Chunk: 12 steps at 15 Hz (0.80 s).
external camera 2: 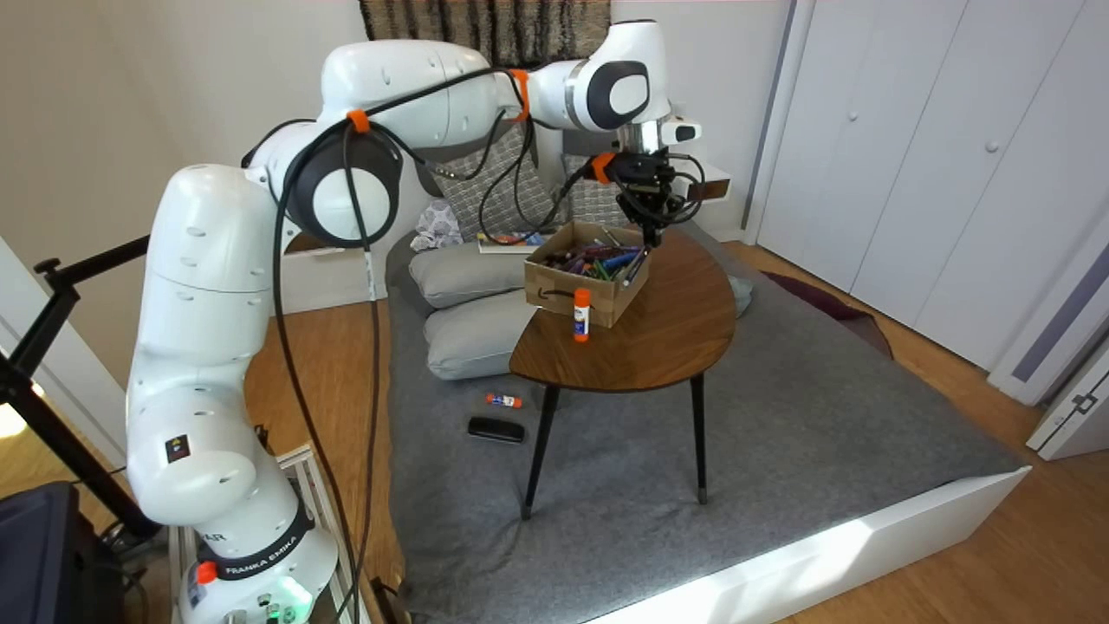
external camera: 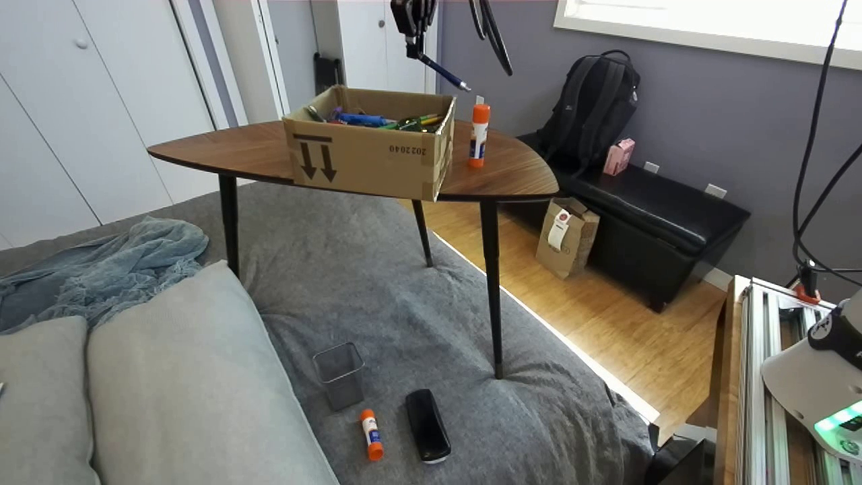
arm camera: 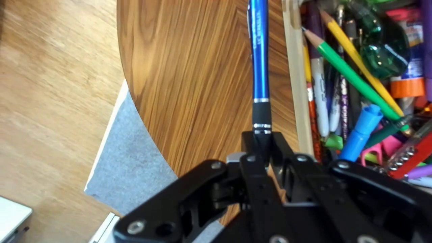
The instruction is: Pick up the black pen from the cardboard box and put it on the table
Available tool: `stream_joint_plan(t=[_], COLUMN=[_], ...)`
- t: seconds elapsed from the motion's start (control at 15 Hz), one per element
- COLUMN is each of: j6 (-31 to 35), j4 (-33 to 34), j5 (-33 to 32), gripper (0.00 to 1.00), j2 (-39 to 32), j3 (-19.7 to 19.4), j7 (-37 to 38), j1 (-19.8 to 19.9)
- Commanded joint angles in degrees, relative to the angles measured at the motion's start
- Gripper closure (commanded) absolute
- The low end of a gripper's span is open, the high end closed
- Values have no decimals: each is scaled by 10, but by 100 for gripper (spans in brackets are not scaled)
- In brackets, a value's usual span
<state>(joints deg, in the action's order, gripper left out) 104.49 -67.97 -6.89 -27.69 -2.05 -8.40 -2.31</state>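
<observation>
Counts first. There's one blue pen (arm camera: pixel 260 64) with a black grip, and the fingers (arm camera: pixel 280 145) are pinching it by that grip end, barrel sticking out past them. It's up in the air, sloping, and in the wrist view it lines up over the worktop (arm camera: pixel 202 84), alongside the wall of the cardboard box (arm camera: pixel 295 67).

Just one of those boxes, two arrows printed on its long side, stuffed with pens, pencils and markers. I can pick out one yellow pencil (arm camera: pixel 351 43) and one green pencil (arm camera: pixel 351 73), sharpened tips showing, plus one blue marker (arm camera: pixel 359 135), but the rest is way too jumbled to count.

Then one upright glue stick (external camera: pixel 479 138) on the worktop, near a corner of the box, and one lying glue stick (external camera: pixel 372 434) down on the gray bed cover (external camera: pixel 377 289), near one mesh cup (external camera: pixel 342 387) and one black oblong object (external camera: pixel 427 424).

Edges: the box sits right at the worktop's rim in both exterior views. Might even poke past it a bit, hard to swear to from these angles.

As for room, the wrist view has a good patch of open wood between the box wall and the curved rim, with the pen above it. Both exterior views show more open wood beside the box.
</observation>
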Motion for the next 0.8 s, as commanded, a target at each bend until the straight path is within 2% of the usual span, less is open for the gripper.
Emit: stream_joint_plan(t=[0.0,0.33,0.73], j6=[0,-6,-30], j4=[-47,-61,-54], j5=[-4,-4,-16], gripper=[96,96,96], j2=[9,-12,-44], j3=[-13,-7,-19], j7=[25,33,75], j1=[7,21,21])
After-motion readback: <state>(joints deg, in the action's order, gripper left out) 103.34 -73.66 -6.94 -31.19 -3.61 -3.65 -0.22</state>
